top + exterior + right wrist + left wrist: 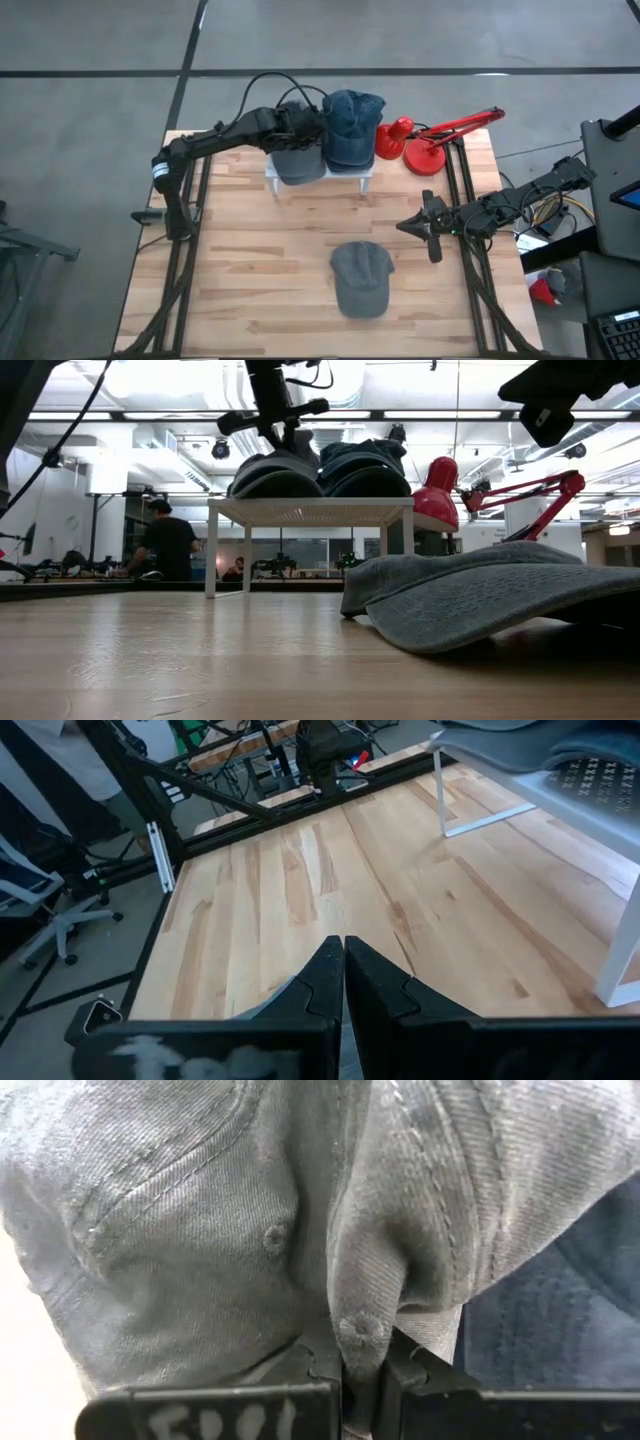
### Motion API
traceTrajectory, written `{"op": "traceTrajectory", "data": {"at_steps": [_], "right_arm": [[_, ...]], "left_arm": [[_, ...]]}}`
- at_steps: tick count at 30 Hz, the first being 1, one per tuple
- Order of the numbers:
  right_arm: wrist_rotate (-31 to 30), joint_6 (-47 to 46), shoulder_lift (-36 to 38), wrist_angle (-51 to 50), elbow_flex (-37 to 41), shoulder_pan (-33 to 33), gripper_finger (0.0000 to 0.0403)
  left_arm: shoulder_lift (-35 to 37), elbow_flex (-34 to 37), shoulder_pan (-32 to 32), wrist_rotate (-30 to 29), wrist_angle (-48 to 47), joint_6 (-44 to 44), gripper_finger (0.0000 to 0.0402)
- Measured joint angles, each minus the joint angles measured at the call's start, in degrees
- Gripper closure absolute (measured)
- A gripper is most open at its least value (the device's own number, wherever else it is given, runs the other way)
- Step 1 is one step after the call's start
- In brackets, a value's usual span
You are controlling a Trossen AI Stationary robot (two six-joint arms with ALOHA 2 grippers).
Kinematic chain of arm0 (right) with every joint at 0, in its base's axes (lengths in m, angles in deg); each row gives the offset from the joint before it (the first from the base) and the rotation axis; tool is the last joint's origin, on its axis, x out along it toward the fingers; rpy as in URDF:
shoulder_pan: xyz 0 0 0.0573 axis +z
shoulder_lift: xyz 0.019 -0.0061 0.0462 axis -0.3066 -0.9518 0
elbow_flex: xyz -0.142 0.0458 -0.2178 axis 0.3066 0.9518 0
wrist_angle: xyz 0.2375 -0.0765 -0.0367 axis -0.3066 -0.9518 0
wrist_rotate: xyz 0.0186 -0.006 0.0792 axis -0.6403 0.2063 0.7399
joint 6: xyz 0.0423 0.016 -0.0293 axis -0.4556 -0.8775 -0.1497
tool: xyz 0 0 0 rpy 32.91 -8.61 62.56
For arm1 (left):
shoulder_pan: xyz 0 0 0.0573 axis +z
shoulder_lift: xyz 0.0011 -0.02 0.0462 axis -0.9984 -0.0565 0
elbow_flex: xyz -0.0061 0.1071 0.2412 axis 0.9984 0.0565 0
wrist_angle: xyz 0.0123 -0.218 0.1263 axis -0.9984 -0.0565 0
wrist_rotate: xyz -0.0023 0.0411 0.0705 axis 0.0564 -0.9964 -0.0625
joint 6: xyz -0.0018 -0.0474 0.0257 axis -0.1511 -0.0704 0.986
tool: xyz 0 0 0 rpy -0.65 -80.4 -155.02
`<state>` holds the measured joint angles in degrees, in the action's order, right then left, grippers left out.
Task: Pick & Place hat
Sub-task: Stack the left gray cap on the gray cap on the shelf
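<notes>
Three caps noted. Left pincer [362, 1380] is clamped on a fold of the grey cap [297, 160], which sits on the white stand [320, 182] at the counter's [250, 260] far side, touching a blue cap [352, 128]. Second grey cap [360, 278] lies on the counter near the front. Right pincer [343, 982] waits at the right side, fingers together, holding nothing.

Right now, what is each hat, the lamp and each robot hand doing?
Grey cotton cap on the white rack: pinched at its crown by the left end effector.
Dark blue denim cap: resting on the small white rack, untouched.
Grey cap on the wooden table: lying flat, free.
Red desk lamp: standing, arm folded low.
Right end effector: shut, empty, above the table.
</notes>
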<state>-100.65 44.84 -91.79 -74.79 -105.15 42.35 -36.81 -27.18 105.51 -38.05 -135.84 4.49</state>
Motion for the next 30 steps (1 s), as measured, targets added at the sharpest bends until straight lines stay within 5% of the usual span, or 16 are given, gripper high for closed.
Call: {"op": "traceTrajectory", "data": {"at_steps": [9, 22, 30], "right_arm": [[0.0, 0.0, 0.0, -0.1, 0.0, 0.0, 0.039], [0.0, 0.2, 0.0, -0.1, 0.0, 0.0, 0.039], [0.0, 0.2, 0.0, -0.1, 0.0, 0.0, 0.039]], "left_arm": [[0.0, 0.0, 0.0, 0.5, 0.8, 2.6, 0.0376], [0.5, 0.0, 0.0, 1.7, 0.3, 2.6, 0.0288], [3.4, -0.4, -0.1, 2.0, 0.3, 2.5, 0.0273]]}}
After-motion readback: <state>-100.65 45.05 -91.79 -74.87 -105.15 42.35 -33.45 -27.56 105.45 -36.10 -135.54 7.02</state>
